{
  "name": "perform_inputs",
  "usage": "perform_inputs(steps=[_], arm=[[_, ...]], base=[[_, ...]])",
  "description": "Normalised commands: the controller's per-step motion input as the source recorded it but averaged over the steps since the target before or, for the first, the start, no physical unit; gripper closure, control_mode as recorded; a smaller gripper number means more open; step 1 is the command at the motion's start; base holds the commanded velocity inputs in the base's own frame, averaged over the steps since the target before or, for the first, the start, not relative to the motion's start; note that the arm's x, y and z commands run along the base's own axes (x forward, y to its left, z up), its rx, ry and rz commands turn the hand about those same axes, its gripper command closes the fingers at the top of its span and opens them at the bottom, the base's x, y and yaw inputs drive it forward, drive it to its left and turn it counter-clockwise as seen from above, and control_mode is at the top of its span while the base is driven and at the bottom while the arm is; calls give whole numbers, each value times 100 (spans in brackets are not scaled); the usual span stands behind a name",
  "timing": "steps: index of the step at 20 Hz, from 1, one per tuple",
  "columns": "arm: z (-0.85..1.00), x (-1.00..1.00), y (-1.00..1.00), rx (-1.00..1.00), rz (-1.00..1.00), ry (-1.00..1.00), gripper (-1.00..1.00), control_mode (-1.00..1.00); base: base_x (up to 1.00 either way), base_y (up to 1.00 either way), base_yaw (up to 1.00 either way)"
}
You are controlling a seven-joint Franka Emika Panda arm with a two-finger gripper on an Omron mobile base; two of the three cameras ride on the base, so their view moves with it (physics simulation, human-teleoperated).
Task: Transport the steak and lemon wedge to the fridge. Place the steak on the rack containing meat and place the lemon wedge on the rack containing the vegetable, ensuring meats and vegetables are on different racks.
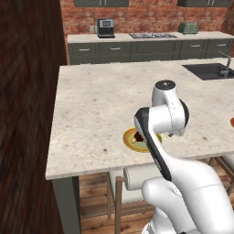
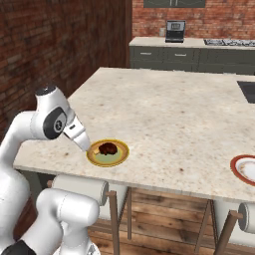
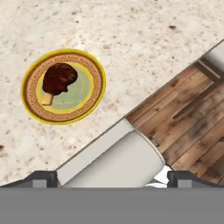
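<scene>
The steak (image 3: 58, 78) is a dark red-brown lump with a pale stub. It lies on a yellow-rimmed plate (image 3: 97, 72) near the front edge of the island counter, and I see the steak (image 2: 107, 148) on the plate (image 2: 122, 154) from the right base as well. From the left base, the plate (image 1: 129, 141) is partly hidden behind my arm. My gripper (image 3: 113, 177) hangs open and empty above the counter edge, just beside the plate, also gripper (image 2: 83, 143). The lemon wedge, the fridge, its racks, the meat and the vegetable are out of view.
A red-rimmed plate (image 2: 243, 168) sits at the counter's right front. White-cushioned stools (image 2: 79, 188) stand under the counter edge. A sink (image 1: 208, 71) is set in the far right. A coffee machine (image 1: 106, 27) and toaster (image 1: 188, 28) stand on the back counter.
</scene>
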Motion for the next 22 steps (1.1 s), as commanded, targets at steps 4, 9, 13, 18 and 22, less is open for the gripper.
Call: perform_inputs(steps=[4,9,13,18,22], arm=[[-72,100,-5,1,0,14,-100,-100],[-58,100,-10,2,0,5,-100,-100],[-72,100,0,2,0,7,-100,-100],[-42,83,0,6,-2,16,-100,-100],[-34,81,0,3,-4,6,-100,-100]], base=[[0,0,0],[0,0,0],[0,0,0],[0,0,0],[0,0,0]])
